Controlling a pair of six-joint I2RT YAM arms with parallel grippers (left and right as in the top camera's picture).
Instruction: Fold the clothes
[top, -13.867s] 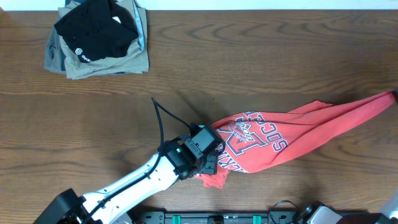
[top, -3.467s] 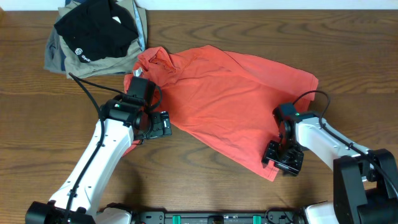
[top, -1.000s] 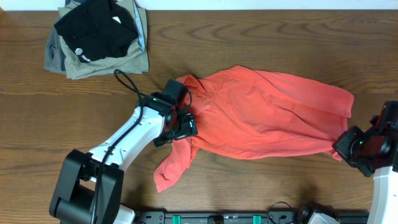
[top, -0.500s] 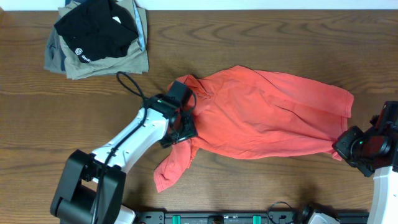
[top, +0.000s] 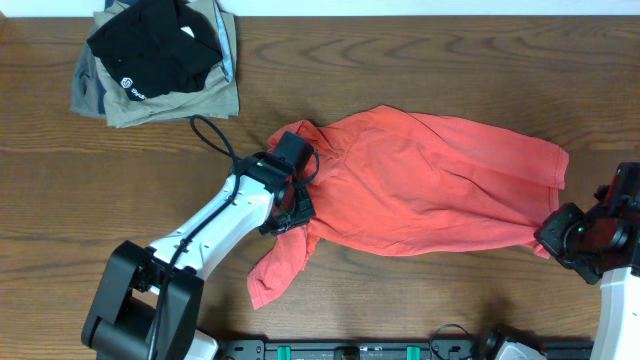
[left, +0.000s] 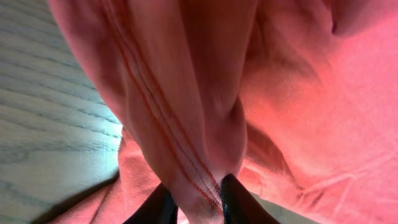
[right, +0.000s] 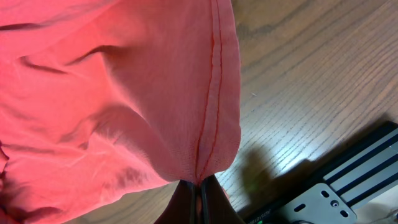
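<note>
The shirt (top: 430, 185) lay rumpled on the worktop (top: 400, 70) – left claw (top: 291, 212) clamped on fabric nr the sleeve, right claw (top: 552, 230) on the hem. Prob. held so to pull it flat.

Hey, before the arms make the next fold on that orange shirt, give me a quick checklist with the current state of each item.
1. Left gripper grips the T-shirt: ok, fabric pinched between its fingers.
2. Right gripper holds the hem: ok, shut on the seamed edge.
3. Shirt lying flat: not ok, wrinkled, one sleeve bunched toward the near edge.
4. Chest print side: cannot tell, no lettering visible.
5. Folded stack clear of the shirt: ok, apart at the far left corner of the table.
</note>
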